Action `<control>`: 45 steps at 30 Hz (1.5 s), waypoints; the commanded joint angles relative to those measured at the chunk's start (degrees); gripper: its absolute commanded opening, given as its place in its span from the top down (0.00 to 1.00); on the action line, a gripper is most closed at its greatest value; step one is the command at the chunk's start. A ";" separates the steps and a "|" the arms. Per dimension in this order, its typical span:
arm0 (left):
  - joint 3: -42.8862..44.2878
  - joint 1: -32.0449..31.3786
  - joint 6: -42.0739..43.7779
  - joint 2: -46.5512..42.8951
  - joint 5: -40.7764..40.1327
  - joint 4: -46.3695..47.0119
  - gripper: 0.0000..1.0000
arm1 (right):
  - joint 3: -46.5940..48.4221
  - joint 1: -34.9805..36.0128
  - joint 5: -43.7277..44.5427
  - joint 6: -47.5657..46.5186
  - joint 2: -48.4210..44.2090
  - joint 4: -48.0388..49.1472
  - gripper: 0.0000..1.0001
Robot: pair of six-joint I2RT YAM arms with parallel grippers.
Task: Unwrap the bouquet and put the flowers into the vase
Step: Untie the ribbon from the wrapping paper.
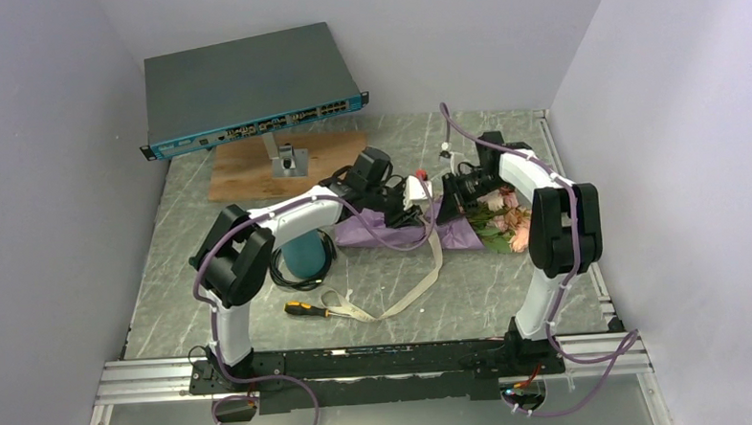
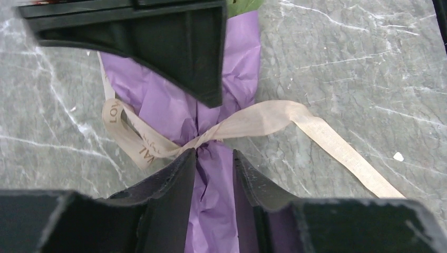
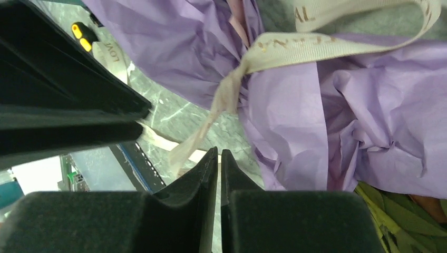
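The bouquet [image 1: 407,232] lies on its side mid-table, purple paper to the left and the flowers [image 1: 509,222] in pink and peach spilling out to the right. A cream ribbon [image 2: 253,120] is still knotted round the paper. My left gripper [image 2: 214,153] hovers part open above the wrapped stem end just below the knot, with nothing between its fingers. My right gripper [image 3: 220,151] hovers beside the bouquet [image 3: 295,126], shut to a thin slit with nothing in it; a ribbon tail [image 3: 192,139] hangs just past its tips. The teal vase [image 1: 304,256] stands half hidden behind the left arm.
A black cable coil [image 1: 281,270] lies round the vase's foot. A yellow-and-black screwdriver [image 1: 305,309] and a loose ribbon end [image 1: 423,279] lie nearer the front. A network switch [image 1: 247,89] on a stand and a wooden board [image 1: 246,175] are at the back left.
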 commanded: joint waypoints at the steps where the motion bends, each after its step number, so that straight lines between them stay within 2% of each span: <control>1: 0.69 -2.09 4.94 1.27 -1.44 3.08 0.65 | 4.14 0.86 -4.16 -0.32 -1.70 -1.18 0.89; 8: 0.38 -2.26 5.95 3.53 -3.61 3.65 0.72 | 4.76 1.99 -3.38 4.10 1.87 2.96 0.85; 16: -4.52 -2.30 7.92 2.84 -3.57 4.15 0.72 | 4.33 3.93 0.45 4.67 5.42 4.22 0.77; 18: -4.95 -2.28 8.18 2.92 -3.64 3.98 0.72 | 3.82 4.01 1.06 5.03 5.87 4.81 0.80; 22: -5.38 -1.85 7.25 2.78 -3.80 4.35 0.73 | 2.85 3.98 1.91 4.49 5.79 4.78 0.98; 23: -5.43 -1.53 6.23 2.80 -3.84 4.86 0.73 | 2.74 4.01 1.94 4.04 5.69 4.50 1.00; 27: -4.63 -0.08 2.39 2.70 -3.90 6.54 0.73 | 1.67 3.99 1.70 2.12 4.72 3.87 1.00; 36: -4.64 -1.06 8.00 1.70 -4.77 11.03 0.74 | -1.41 3.90 1.20 1.28 0.28 6.33 1.00; 45: -2.02 -1.24 10.40 5.24 -5.78 7.89 0.76 | -1.06 3.72 1.85 1.37 -1.92 5.98 1.00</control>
